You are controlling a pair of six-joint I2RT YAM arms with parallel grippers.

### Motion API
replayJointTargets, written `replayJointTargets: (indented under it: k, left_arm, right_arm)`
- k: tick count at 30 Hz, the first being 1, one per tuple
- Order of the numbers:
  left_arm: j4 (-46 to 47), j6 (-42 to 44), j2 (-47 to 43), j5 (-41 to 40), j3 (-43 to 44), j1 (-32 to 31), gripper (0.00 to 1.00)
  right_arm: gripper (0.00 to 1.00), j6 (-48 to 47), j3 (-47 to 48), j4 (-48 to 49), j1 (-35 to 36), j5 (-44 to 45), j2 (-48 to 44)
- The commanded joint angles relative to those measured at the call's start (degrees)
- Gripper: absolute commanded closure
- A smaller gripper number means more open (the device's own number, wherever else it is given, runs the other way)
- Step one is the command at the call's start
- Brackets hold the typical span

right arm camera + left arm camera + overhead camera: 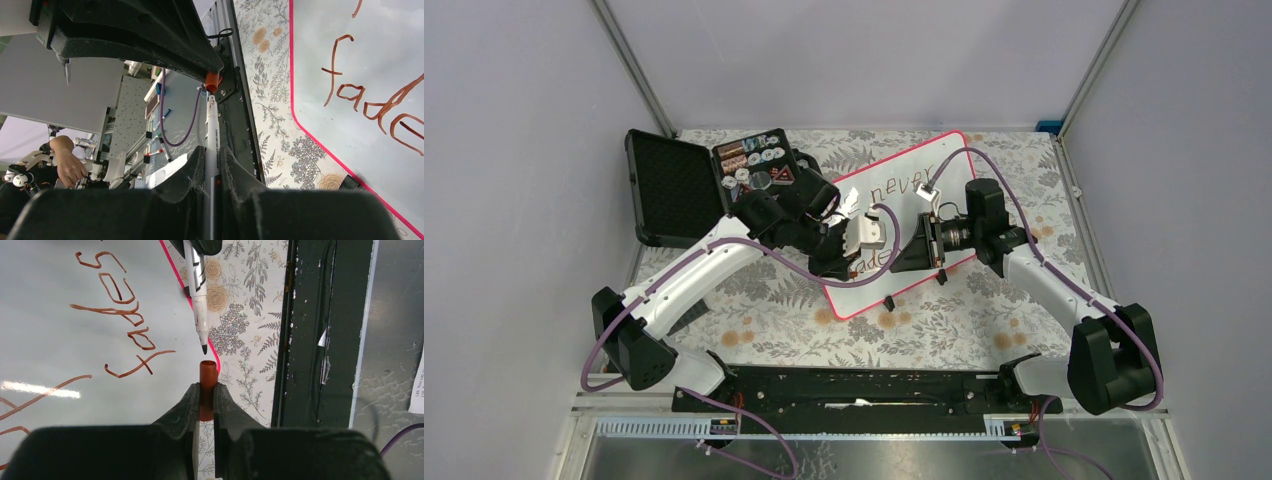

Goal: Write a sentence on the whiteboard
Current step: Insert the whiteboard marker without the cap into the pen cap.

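Observation:
The whiteboard lies tilted on the floral cloth, pink rim showing. The sentence is in brown marker; "never" and part of a second line show. The left wrist view shows the board with "fades". The right wrist view shows it with "fade". My left gripper is shut on the brown marker cap. My right gripper is shut on the white marker. The marker's tip hangs just short of the cap's mouth. The cap shows beyond the marker.
An open black case with small items in its tray stands at the back left, beside the left arm. A black rail runs along the near table edge. A small black clip sits on the board's near rim.

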Motion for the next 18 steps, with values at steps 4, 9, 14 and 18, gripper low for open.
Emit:
replayJointTargets:
  k: [4, 9, 14, 18]
  left_arm:
    - [1.4, -0.32, -0.72, 1.19, 1.43, -0.23, 1.0]
    - [1.4, -0.35, -0.51, 1.58, 1.75, -0.29, 1.0]
    - [1.27, -0.2, -0.68, 2.59, 1.62, -0.29, 1.0]
    - [0.98, -0.16, -0.68, 3.38, 1.78, -0.24, 1.0]
  right_arm:
    - [1.0, -1.11, 2.0, 0.77, 1.9, -0.26, 0.29]
    - [1.0, -1.25, 2.09, 0.75, 2.29, 0.16, 0.56]
    - [1.0, -1.27, 2.26, 0.71, 2.36, 0.63, 0.56]
    - [1.0, -1.19, 2.34, 0.83, 2.29, 1.01, 0.55]
